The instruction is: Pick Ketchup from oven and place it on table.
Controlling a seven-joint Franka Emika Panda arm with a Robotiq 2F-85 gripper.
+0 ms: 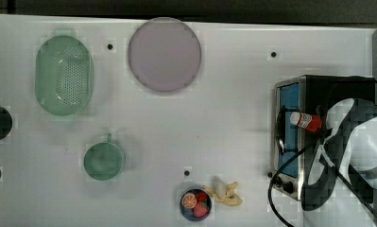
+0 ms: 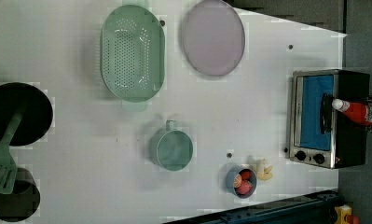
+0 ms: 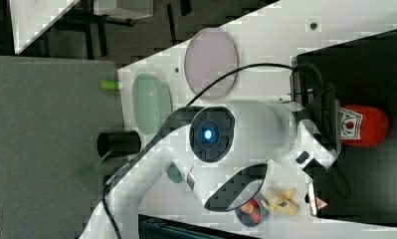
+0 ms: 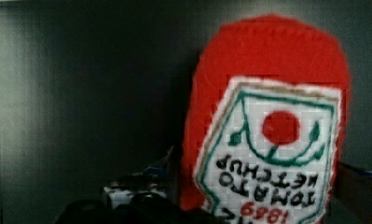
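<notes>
Ketchup (image 1: 306,121): slim red bottle with white cap and a white label reading "TOMATO KETCHUP", lying on its side across the black top of the oven (image 2: 351,84). In the top view the cap points left, out over the blue glass door and its dark handle; the red base lies to the right, under the arm.

Gripper (image 3: 330,119): at the end of the white Panda arm, set down over the bottle's labelled middle. Fingers stand wide, not yet closed on anything; in the wrist view dark finger parts sit either side of the label. Whether they touch the bottle cannot be told.

Table (image 1: 233,109): large white top, oven at the top view's right end. Also on it: green colander (image 1: 63,75), lilac plate (image 1: 164,54), green mug (image 1: 103,161), small bowl of fruit (image 1: 194,204), banana (image 1: 226,194).

Risks, as judged from here:
- The bottle is round and lies loose; a close that lands off-centre could roll it off the oven top toward the door side.
- A grip near the base would leave the cap end heavy, so the bottle may tilt or slip on lifting.
- The arm's black cable hangs by the oven front and could snag on withdrawal.
</notes>
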